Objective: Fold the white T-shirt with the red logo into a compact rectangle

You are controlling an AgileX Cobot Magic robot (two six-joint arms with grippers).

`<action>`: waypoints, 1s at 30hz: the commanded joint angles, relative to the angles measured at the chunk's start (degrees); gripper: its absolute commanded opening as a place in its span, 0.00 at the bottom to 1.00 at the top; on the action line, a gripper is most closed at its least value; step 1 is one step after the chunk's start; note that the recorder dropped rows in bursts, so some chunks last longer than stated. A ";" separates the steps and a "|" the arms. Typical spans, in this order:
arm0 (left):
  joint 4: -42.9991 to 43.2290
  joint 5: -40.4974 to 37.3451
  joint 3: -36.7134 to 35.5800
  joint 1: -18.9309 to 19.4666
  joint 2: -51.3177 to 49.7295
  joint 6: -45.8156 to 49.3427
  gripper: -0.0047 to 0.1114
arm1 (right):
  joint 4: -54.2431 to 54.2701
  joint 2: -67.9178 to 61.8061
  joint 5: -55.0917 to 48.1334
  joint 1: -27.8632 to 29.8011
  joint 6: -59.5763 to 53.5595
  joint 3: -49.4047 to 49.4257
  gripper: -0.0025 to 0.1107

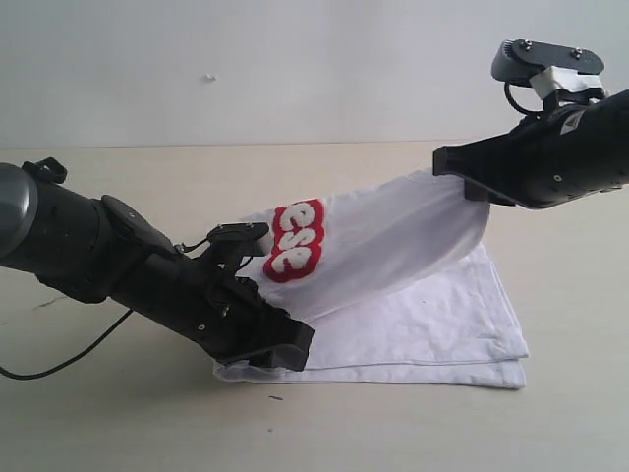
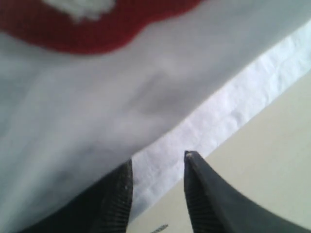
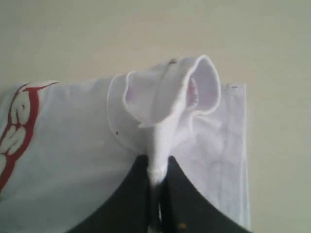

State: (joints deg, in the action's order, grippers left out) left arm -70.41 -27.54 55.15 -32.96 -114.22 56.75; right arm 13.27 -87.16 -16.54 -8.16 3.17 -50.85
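My left pincer [image 2: 158, 158] sits low at the near-left corner of the white T-shirt [image 1: 393, 246]. Its jaws are partly apart, and I cannot tell whether cloth is caught deeper between them. The red logo [image 1: 298, 241] lies on the lifted layer just beyond it. That layer slopes up to my right pincer [image 3: 156, 165], which is clamped on a bunched edge of cloth, high over the right side of the folded layers lying flat on the bench [image 1: 147, 413]. To fold well, I judge both ends should travel together, level and taut, and land edge on edge. A slack left side would likely crease the panel.
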 commanded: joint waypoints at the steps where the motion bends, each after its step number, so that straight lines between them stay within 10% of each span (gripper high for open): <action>1: 2.11 2.84 -0.48 -0.15 -1.40 -0.66 0.36 | -6.02 0.25 -4.74 1.17 0.22 -0.39 0.02; 15: 0.79 -4.97 -0.37 -0.15 0.22 -1.10 0.36 | -8.20 -8.84 -13.94 1.17 1.42 -0.39 0.03; 24: -0.08 -19.29 -0.37 -0.15 7.74 2.55 0.36 | -21.79 -9.69 -11.89 1.17 13.96 -0.39 0.39; 30: 0.48 -5.42 -0.37 -0.15 14.05 2.94 0.36 | -30.02 -9.57 -11.73 1.17 22.91 -0.39 0.37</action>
State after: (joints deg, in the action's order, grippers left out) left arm -70.08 -41.32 54.89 -32.96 -102.27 59.28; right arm -13.56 -96.88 -29.25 -7.22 22.48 -50.85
